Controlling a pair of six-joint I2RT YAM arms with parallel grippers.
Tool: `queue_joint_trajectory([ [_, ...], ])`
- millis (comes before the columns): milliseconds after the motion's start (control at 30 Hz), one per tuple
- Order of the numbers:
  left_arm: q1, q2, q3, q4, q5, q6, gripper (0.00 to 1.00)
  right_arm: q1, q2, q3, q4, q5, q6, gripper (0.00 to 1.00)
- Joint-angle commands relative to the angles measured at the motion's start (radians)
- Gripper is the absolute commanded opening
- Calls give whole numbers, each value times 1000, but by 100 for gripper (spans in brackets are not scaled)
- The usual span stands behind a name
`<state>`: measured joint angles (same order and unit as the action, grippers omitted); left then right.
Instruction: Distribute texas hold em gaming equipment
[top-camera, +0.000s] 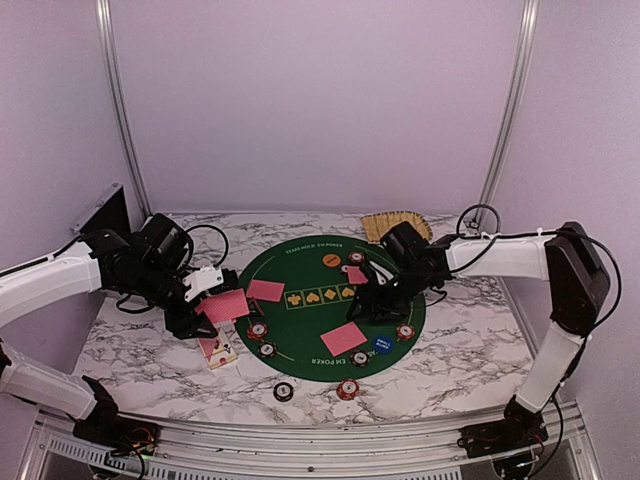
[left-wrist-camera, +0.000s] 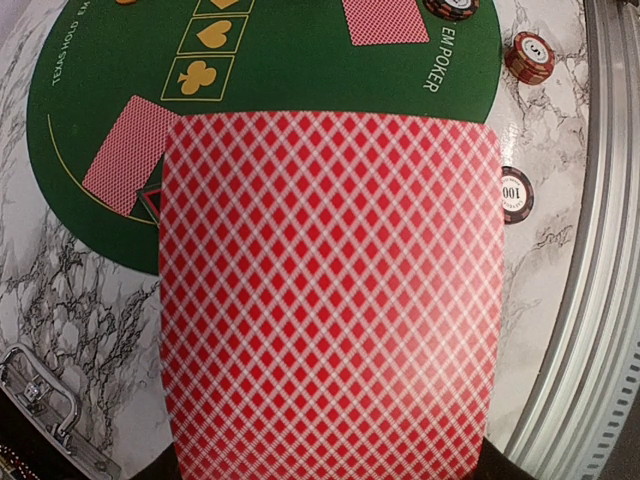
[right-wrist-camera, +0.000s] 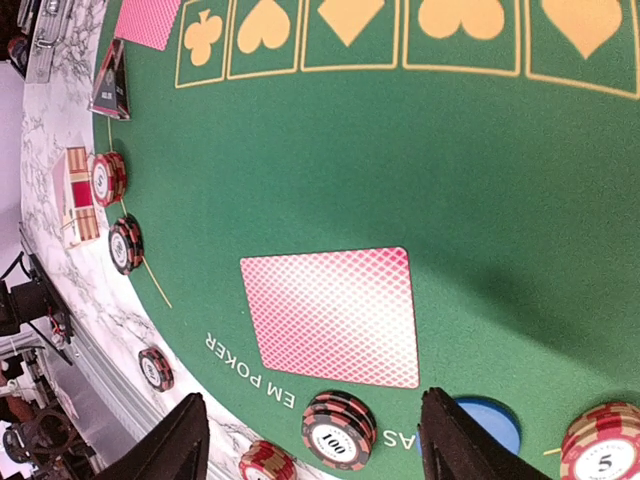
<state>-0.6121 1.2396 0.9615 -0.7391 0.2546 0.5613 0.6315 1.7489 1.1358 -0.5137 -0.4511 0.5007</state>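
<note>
My left gripper (top-camera: 212, 302) is shut on a deck of red-backed cards (top-camera: 229, 305), held above the mat's left edge; the deck (left-wrist-camera: 330, 300) fills the left wrist view and hides the fingers. My right gripper (top-camera: 371, 303) is open and empty above the green mat (top-camera: 300, 270). In its wrist view a face-down card (right-wrist-camera: 335, 315) lies ahead of the open gripper (right-wrist-camera: 320, 435), with a dark 100 chip (right-wrist-camera: 338, 432) between the fingers (right-wrist-camera: 190, 435) and a blue button (right-wrist-camera: 490, 425) beside it. Other cards lie at the mat's left (top-camera: 265, 290) and top right (top-camera: 357, 274).
A card deck (top-camera: 217, 350) lies on the marble left of the mat. Chips sit round the mat's rim (top-camera: 258, 330) (top-camera: 405, 332), and two lie off the mat in front (top-camera: 284, 391) (top-camera: 347, 389). An orange button (top-camera: 332, 260) and a tan woven tray (top-camera: 395, 225) are at the back.
</note>
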Motion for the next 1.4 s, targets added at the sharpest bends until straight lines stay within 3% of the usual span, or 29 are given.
queue_joint_trajectory([
  [0, 6, -26, 6, -15, 24, 1, 0, -6, -56, 55, -33, 63, 11, 73],
  [300, 6, -21, 10, -16, 25, 0, 0, 39, -110, 64, 134, -75, 115, 98],
  [733, 6, -18, 15, -15, 20, 1, 0, 218, 40, 100, 652, -303, 454, 99],
  [1100, 6, -18, 14, -15, 21, 3, 0, 322, 230, 225, 828, -346, 575, 99],
  [1367, 6, -23, 11, -15, 22, 5, 0, 354, 344, 339, 829, -363, 598, 99],
])
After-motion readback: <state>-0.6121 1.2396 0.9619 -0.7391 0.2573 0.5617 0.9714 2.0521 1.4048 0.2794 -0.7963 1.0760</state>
